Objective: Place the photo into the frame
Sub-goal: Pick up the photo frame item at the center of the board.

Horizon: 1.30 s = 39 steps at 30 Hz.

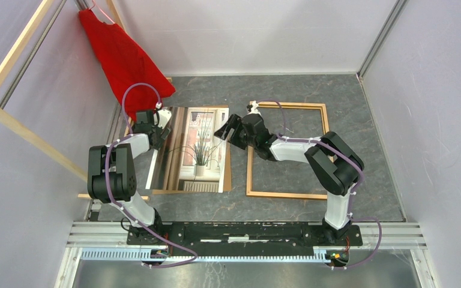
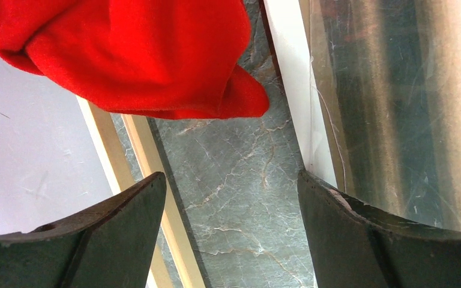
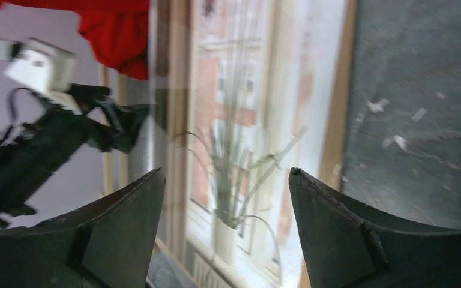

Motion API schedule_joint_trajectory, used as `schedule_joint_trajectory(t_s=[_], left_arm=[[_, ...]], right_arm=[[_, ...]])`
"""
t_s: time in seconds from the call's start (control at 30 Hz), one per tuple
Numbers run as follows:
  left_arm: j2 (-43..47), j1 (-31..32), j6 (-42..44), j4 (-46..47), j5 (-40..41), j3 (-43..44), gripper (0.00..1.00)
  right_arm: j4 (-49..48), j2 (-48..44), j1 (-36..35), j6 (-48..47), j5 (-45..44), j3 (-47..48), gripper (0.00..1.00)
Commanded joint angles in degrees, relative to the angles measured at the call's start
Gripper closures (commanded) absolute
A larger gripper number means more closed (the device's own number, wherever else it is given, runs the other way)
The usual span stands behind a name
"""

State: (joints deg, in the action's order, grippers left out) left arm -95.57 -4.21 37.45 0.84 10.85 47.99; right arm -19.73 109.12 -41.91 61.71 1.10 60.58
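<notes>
Grey marbled stone-pattern tabletop [image 1: 288,90], closed in by pale lilac walls [image 1: 246,36] on three sides.

Item 1. Pale wooden slat rack [image 1: 21,129], leaning along the left wall.

Item 2. Two black-and-white robot arms, the left arm [image 1: 114,174] and the right arm [image 1: 336,162], mounted at the near edge. Both reach inward toward the middle of the table.

Item 3. Bright red fabric cloth [image 1: 123,57], hanging at the far left corner. Its lower tip falls just beside the left arm's wrist.

Item 4. Thin orange-brown wooden rectangular frame [image 1: 303,105], lying flat right of centre. Bare tabletop shows through its opening, and the right arm reaches across it.

Item 5. Large glossy rectangular photo [image 1: 195,150] of a spiky green potted plant at a bright window, with brownish bands down its left side. It lies left of centre, just beside the frame and outside it.

Item 6. Plain brown board [image 1: 228,174], seen only as a narrow strip under the photo's right edge.

Item 7. Left gripper [image 2: 231,180], at the photo's far left corner. It is released, with the jaws spread; tabletop shows between them and the photo's pale edge is at the right-hand finger (contact cannot be told).

Item 8. Right gripper [image 3: 225,171], above the photo's far right part. It is released, jaws wide and grasping nothing.
</notes>
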Motion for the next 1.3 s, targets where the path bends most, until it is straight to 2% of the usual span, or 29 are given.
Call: schedule_joint_trajectory(t_s=[0.0,0.07,0.2,0.47,0.73,1.0,1.27], left_arm=[[-0.69,0.82,1.83,-5.50,-3.85,-2.66,0.13],[-0.61,0.94,1.80,-5.61,-3.87,-2.62,0.13],[-0.67,0.95,1.79,-6.11,-3.68,-2.42,0.13],[-1.02,0.90,2.01,-5.30,-3.47,-3.07,0.14],[-1.37,0.94,2.23,-5.15,-3.95,-3.03,0.14],[-1.55,1.09,3.10,-5.15,-4.44,-2.97,0.15],[-2.05,1.81,4.31,-5.15,-4.88,-3.45,0.16]], right_arm=[[-9.71,-3.85,0.03,-1.77,1.83,-0.12,0.18],[-10.76,-3.58,0.28,-1.83,2.83,-0.07,0.18],[8.93,-2.20,0.77,-5.62,-5.04,7.86,0.16],[17.13,2.43,1.32,-9.97,-13.21,13.85,0.13],[19.55,10.78,2.44,-11.89,-15.63,21.76,0.13],[19.53,14.15,2.50,-10.79,-15.65,23.18,0.13],[11.51,15.28,3.06,-4.46,-9.12,20.21,0.13]])
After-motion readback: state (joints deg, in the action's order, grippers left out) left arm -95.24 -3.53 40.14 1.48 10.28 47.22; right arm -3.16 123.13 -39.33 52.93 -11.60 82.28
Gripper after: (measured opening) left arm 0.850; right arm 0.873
